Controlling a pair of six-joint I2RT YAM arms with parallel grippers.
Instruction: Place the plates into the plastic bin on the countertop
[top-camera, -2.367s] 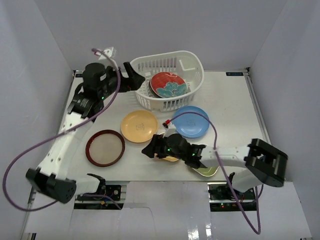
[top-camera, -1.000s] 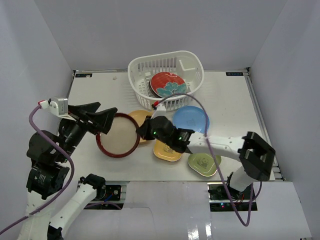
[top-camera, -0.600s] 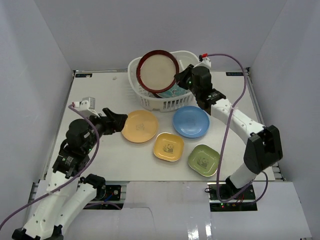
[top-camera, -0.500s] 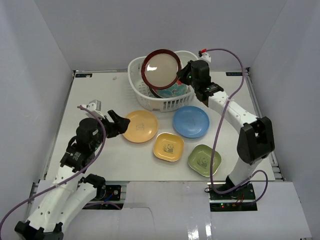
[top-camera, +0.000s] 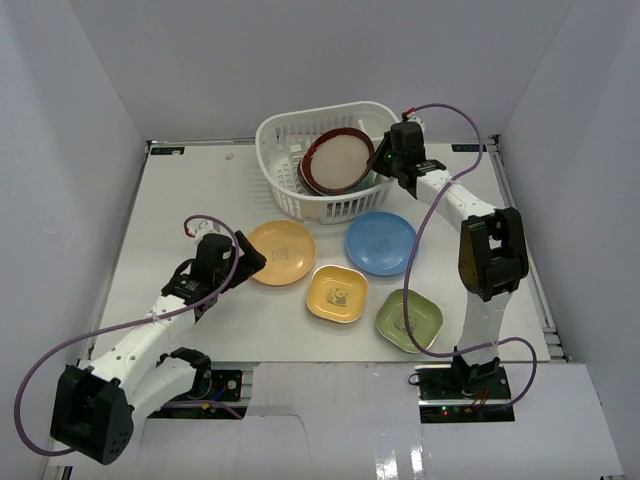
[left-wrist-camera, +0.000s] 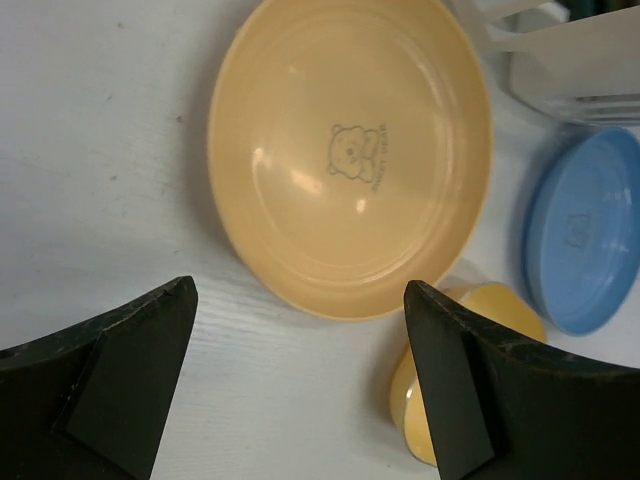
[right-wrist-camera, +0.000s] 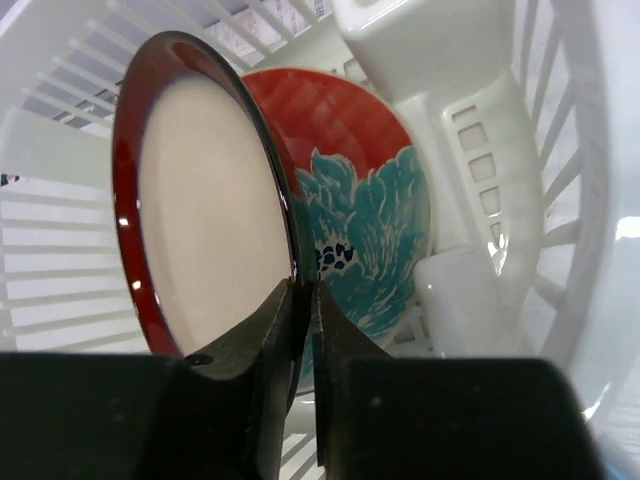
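Right tool (right-wrist-camera: 303, 300) pinches the brown-rimmed plate (right-wrist-camera: 210, 200) by its rim, tilted inside the plastic bin (top-camera: 335, 207) at the tabletop's far edge. I'd lay it gently onto the floral plate (right-wrist-camera: 370, 210) before releasing. Left tool (left-wrist-camera: 298, 300) is spread over the orange-yellow plate (left-wrist-camera: 350, 150).

You have the white worktop (top-camera: 180, 200) carrying the bin (top-camera: 335, 207) at its far edge. Nearer lie an orange plate (top-camera: 281, 252), blue plate (top-camera: 381, 243), yellow dish (top-camera: 337, 293), and a green dish (top-camera: 425, 318) toward the near right corner.

The brown-rimmed plate (right-wrist-camera: 205, 220) looks glossy, the plastic bin (right-wrist-camera: 480, 150) smooth.
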